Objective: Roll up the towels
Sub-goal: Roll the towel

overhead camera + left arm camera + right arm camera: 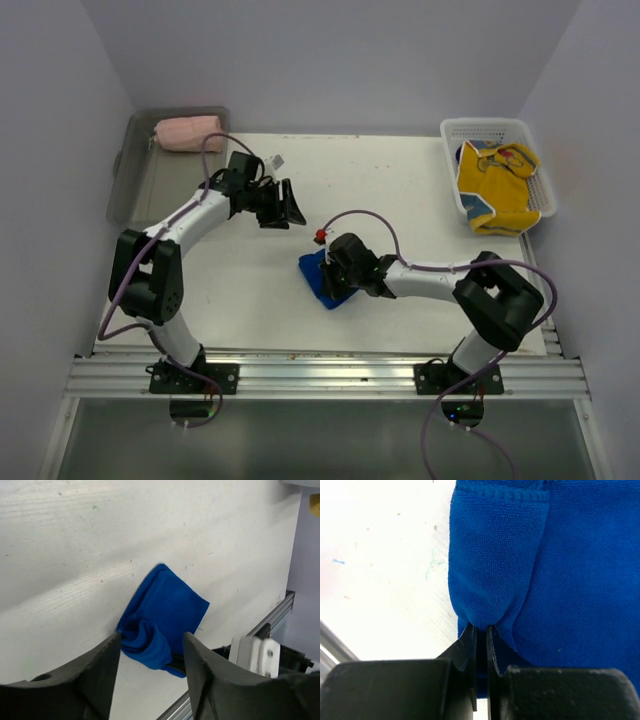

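A blue towel (318,276) lies partly rolled in the middle of the white table (240,290). My right gripper (338,272) is shut on a fold of the blue towel (520,565) at its near edge. My left gripper (288,208) is open and empty, held above the table up and left of the towel. The left wrist view shows the blue towel (162,615) with its curled end between my open fingers (97,672), which are well above it. A rolled pink towel (186,133) lies in the grey bin (140,185) at the back left.
A white basket (452,170) at the back right holds yellow towels (495,185). A metal rail (320,372) runs along the near table edge by the arm bases.
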